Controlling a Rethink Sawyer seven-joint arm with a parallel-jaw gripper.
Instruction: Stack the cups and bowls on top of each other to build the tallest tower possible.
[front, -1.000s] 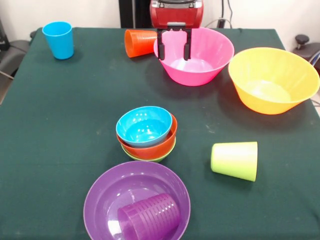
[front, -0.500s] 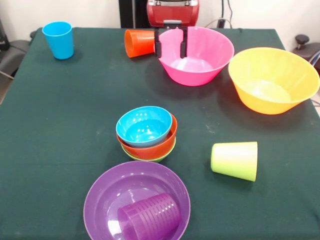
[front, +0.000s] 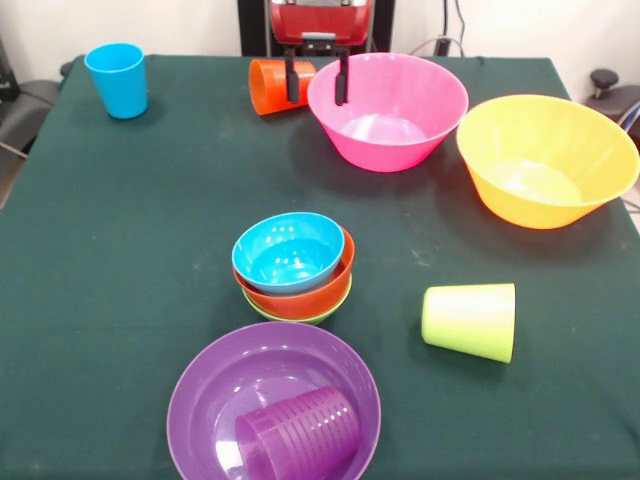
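The bowls look like glossy, smooth plastic; the pink bowl (front: 395, 115) and the blue bowl (front: 288, 251) show bright reflections. The purple cup (front: 298, 432) has fine ribs. The table (front: 130, 250) carries a matt dark green cloth.

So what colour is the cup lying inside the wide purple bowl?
Purple, ridged cup, seen in the front view.

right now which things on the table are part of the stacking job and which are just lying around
For the job:
- blue cup, orange cup, lime green cup, purple cup
- nested small bowls: blue bowl, orange bowl, green bowl
- purple bowl, pink bowl, yellow bowl
- gripper, open

Just lying about:
- nothing on the green tablecloth; only cables behind the table
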